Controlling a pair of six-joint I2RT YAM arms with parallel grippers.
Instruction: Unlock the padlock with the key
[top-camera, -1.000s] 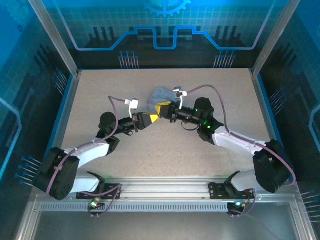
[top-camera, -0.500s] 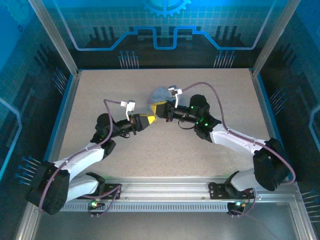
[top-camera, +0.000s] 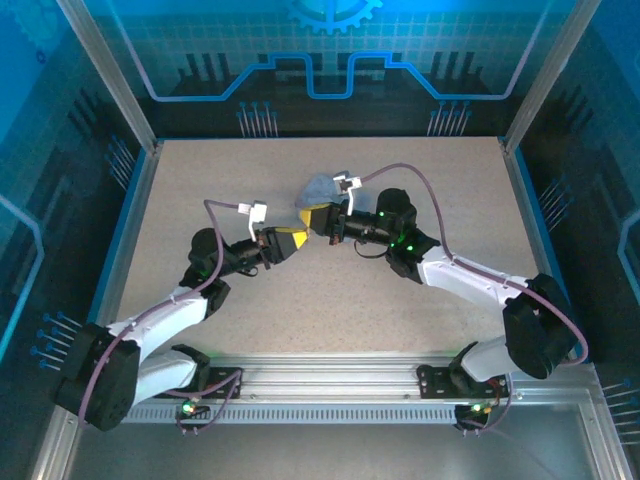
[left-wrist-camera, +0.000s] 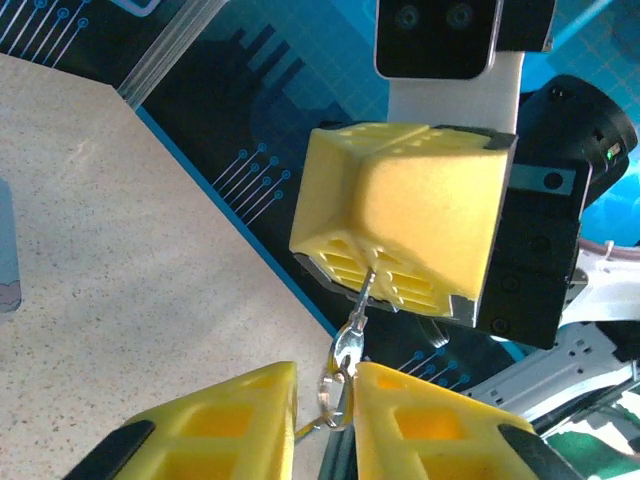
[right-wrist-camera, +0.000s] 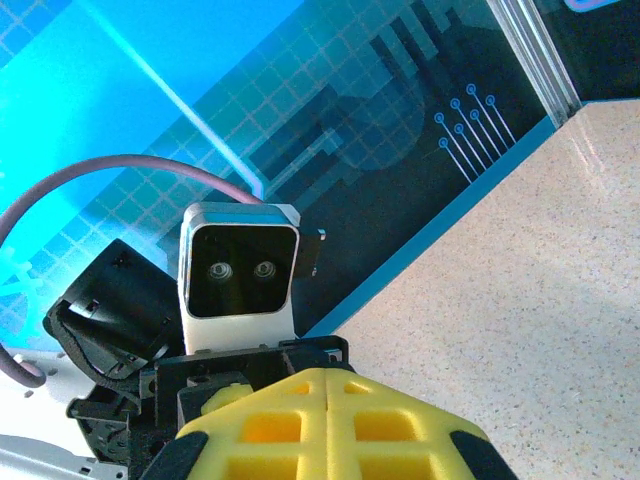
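My left gripper (top-camera: 299, 239) and right gripper (top-camera: 315, 220) meet tip to tip above the table's middle. In the left wrist view, the thin metal key (left-wrist-camera: 361, 305) runs up into the closed yellow fingers (left-wrist-camera: 400, 215) of the right gripper (left-wrist-camera: 373, 275), which is shut on its end. A wire loop, apparently the padlock's shackle (left-wrist-camera: 334, 392), hangs from the key's head between the left gripper's (left-wrist-camera: 325, 380) narrowly parted fingers. The padlock's body can't be seen between them. The right wrist view shows the right gripper's (right-wrist-camera: 330, 378) fingers pressed together.
A pale grey-blue object (top-camera: 320, 187) lies on the speckled table (top-camera: 200, 180) just behind the two grippers, and its edge shows in the left wrist view (left-wrist-camera: 5, 255). Blue-lit walls and metal posts enclose the table on three sides.
Both grippers have drifted slightly left, still tip to tip. The left arm's shoulder has swung outward to the left. The left gripper has opened slightly and the right has closed.
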